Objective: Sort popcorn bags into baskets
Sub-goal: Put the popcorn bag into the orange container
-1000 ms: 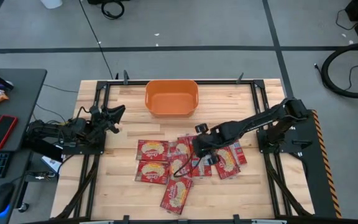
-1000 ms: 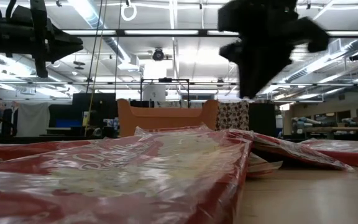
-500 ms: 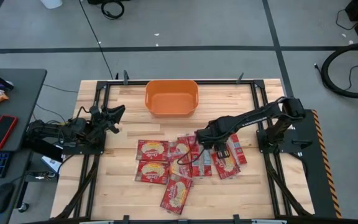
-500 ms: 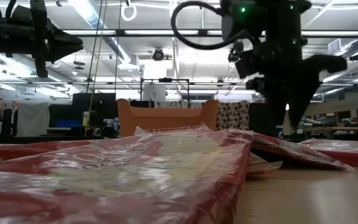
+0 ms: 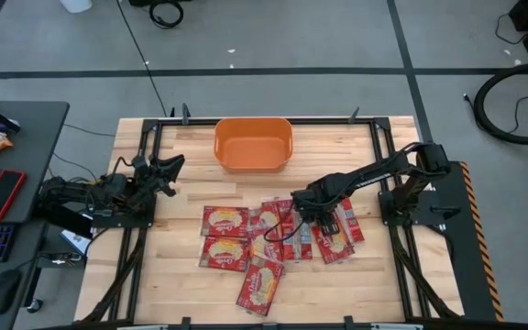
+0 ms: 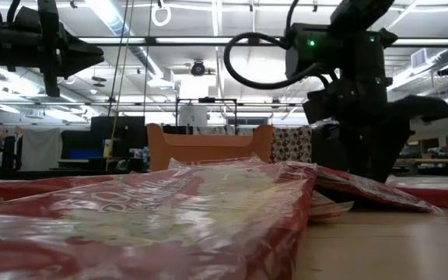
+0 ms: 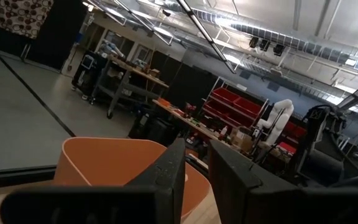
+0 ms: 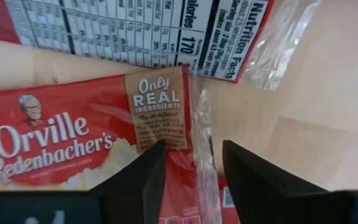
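**Right gripper down on the packet pile, fingers spread**

- Right gripper (image 5: 304, 210) is low over the near-right cluster of popcorn bags (image 5: 273, 240), its arm reaching in from the right-hand mount.
- Its two fingers (image 8: 129, 180) are parted with a clear gap between them. In that gap lies the clear crimped end of an Orville Redenbacher's packet (image 8: 92, 140). Nothing is pinched; whether the tips touch the film I cannot tell.
- Just beyond that packet, a second bag lies back-up, nutrition panel showing (image 8: 135, 28), with its clear end seam over bare wood tabletop (image 8: 316, 124).
- In the low view the gripper's dark body comes down right at the top of the pile, behind the big foreground packet (image 6: 154, 218).
- Orange tub (image 5: 253, 144) sits well apart from this gripper, toward the far edge of the table; its inside shows no packets in the overhead view.
- Remaining bags fan out to the gripper's left and nearer the front edge, several overlapping.
- Left gripper (image 5: 166, 170) is parked at the table's left side, held above it, fingers slightly parted (image 7: 169, 180), holding nothing; the tub lies ahead of it.
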### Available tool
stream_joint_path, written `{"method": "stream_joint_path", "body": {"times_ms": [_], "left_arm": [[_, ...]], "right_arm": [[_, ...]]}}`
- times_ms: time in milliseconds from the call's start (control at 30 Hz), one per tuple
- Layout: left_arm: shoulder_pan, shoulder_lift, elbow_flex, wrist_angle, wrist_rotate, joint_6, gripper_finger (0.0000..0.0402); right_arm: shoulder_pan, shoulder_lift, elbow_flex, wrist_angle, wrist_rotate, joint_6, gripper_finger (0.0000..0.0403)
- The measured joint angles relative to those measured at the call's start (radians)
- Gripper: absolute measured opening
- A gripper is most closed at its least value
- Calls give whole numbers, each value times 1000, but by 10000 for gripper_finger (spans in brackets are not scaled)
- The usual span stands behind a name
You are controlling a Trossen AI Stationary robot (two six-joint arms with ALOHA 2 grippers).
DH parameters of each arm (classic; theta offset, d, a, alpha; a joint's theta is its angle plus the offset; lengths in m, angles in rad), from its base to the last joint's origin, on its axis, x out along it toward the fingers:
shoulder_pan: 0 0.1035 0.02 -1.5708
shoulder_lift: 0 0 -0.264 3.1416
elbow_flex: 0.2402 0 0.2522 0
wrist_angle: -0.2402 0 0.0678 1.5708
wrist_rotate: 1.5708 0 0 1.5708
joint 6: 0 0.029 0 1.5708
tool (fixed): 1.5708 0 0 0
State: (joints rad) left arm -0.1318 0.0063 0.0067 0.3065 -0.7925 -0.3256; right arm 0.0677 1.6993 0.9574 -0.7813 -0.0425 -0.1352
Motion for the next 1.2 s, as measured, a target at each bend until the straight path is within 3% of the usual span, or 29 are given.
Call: {"method": "stream_joint_path", "body": {"times_ms": [167,433,633,767,967,1200], "left_arm": [[0,0,0,0,0,0,73],[0,0,0,0,0,0,73],[0,0,0,0,0,0,73],[0,0,0,0,0,0,73],[0,0,0,0,0,-1,73],[0,0,0,-4,0,-1,73]], "right_arm": [[0,-2,-31,25,25,-23,138],[-1,-2,-38,11,28,-53,12],[-3,1,61,-100,88,-68,20],[-2,1,183,-229,184,-100,7],[-2,1,395,-434,429,-156,12],[-29,1,609,-496,730,-345,6]]}}
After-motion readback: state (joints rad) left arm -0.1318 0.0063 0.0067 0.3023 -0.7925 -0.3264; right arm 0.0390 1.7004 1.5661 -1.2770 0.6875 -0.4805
